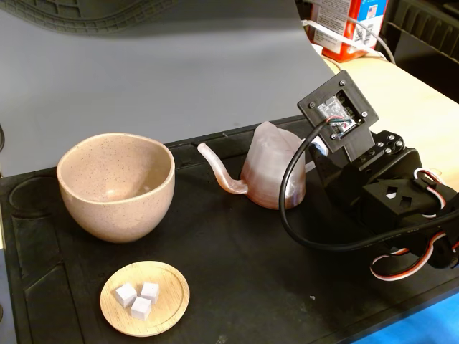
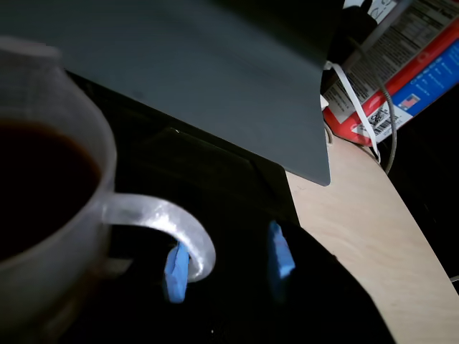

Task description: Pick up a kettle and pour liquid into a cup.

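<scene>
The translucent pinkish kettle [image 1: 271,170] stands upright on the black mat, its thin spout [image 1: 219,175] pointing left toward the cup. The speckled pinkish-beige cup [image 1: 115,188] stands to the left, a short gap from the spout tip. In the wrist view the kettle [image 2: 50,236] fills the left side, dark liquid [image 2: 36,186] shows inside it, and its loop handle [image 2: 168,223] curves out to the right. My gripper [image 2: 228,259] is open, and the handle's outer curve lies between the blue pads [image 2: 280,251], close to the left one. In the fixed view a blue fingertip shows beside the wrist camera mount [image 1: 341,115].
A small wooden dish [image 1: 168,315] with three white cubes lies in front of the cup. A grey board [image 1: 179,72] stands behind the mat [image 1: 251,287]. A red, white and blue carton [image 1: 351,25] stands on the wooden table [image 1: 423,107] at the back right.
</scene>
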Motion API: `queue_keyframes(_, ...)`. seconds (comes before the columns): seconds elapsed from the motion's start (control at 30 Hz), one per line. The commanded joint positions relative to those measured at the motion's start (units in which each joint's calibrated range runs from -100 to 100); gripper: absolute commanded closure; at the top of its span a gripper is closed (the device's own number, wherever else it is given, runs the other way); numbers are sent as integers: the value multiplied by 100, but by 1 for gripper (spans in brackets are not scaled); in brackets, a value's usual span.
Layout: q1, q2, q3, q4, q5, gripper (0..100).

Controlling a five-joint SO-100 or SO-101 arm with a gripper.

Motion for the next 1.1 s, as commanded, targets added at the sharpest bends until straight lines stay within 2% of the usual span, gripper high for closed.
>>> queue_keyframes(0.0, 50, -20, -235, -62, 38, 86)
queue_keyframes(0.23, -49, 364, -725, 76, 111, 86)
queue_keyframes(1.0, -4, 279, -389, -304, 80, 86)
queue_keyframes(1.03, -4, 279, -389, -304, 80, 87)
queue_keyframes(1.07, -4, 287, -389, -313, 80, 93)
